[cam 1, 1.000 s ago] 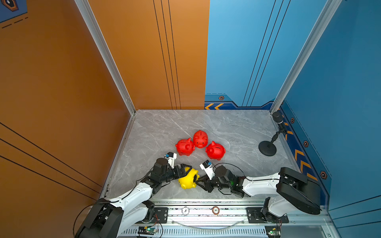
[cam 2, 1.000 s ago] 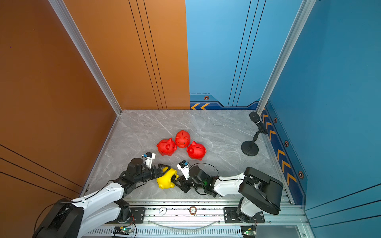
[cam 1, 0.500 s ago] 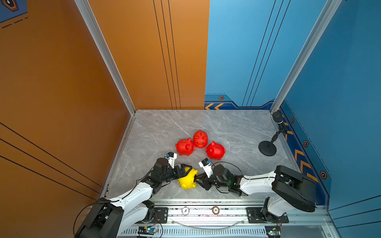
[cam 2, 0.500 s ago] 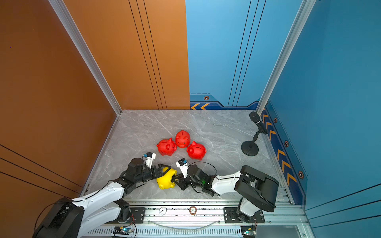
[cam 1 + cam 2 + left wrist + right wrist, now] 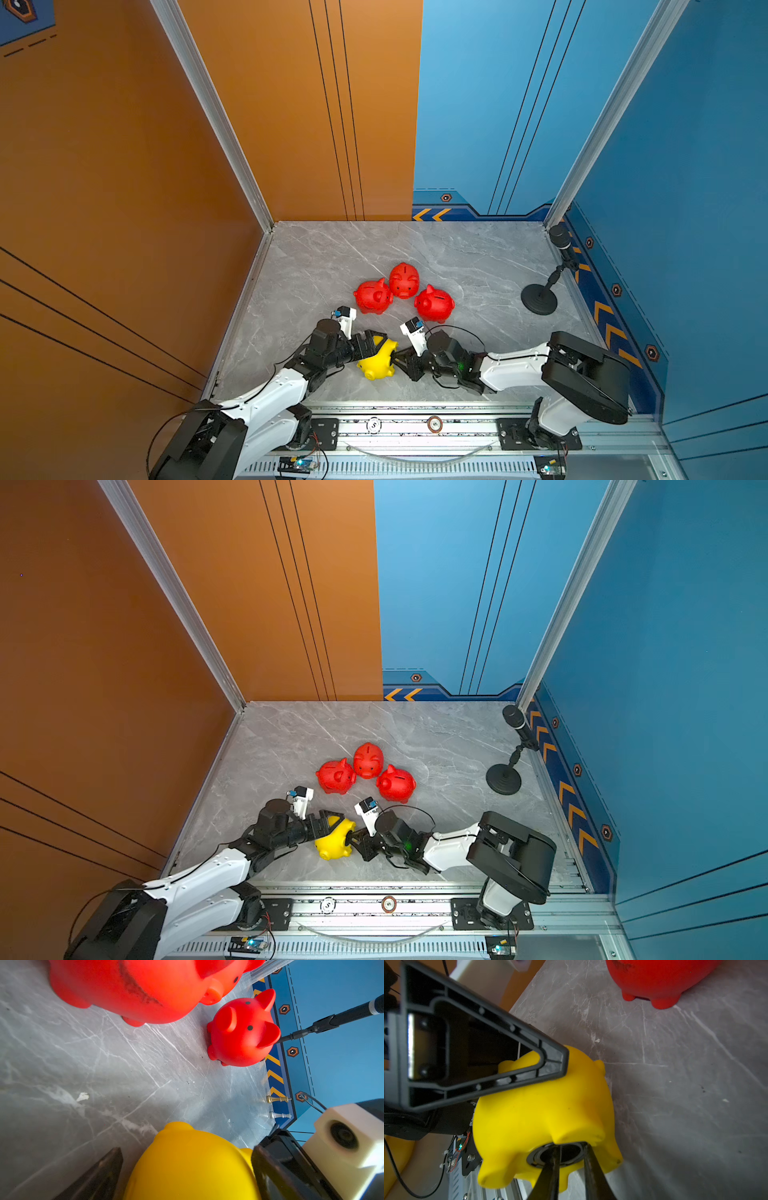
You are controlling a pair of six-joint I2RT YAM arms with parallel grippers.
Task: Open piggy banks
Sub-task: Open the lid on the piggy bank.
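A yellow piggy bank (image 5: 376,365) (image 5: 332,845) lies tipped on its side near the table's front edge. My left gripper (image 5: 382,351) (image 5: 187,1151) is open around it, its jaws wide across the body (image 5: 191,1167). The belly (image 5: 539,1115) faces my right gripper (image 5: 395,358) (image 5: 570,1147). Those jaws stand narrowly apart, with the tips on the round black plug (image 5: 535,1158) in the belly. Whether they clamp it does not show. Three red piggy banks (image 5: 372,296) (image 5: 404,280) (image 5: 434,303) stand upright in a cluster just behind.
A black microphone stand (image 5: 539,297) stands at the right wall. Orange and blue walls enclose the marble table (image 5: 478,266). The metal rail (image 5: 415,424) runs along the front edge. Two small chess pieces (image 5: 277,1099) (image 5: 279,1115) lie by the blue wall.
My right arm has slid left up to the yellow piggy bank's belly and its jaws have narrowed. The left gripper has stayed in place.
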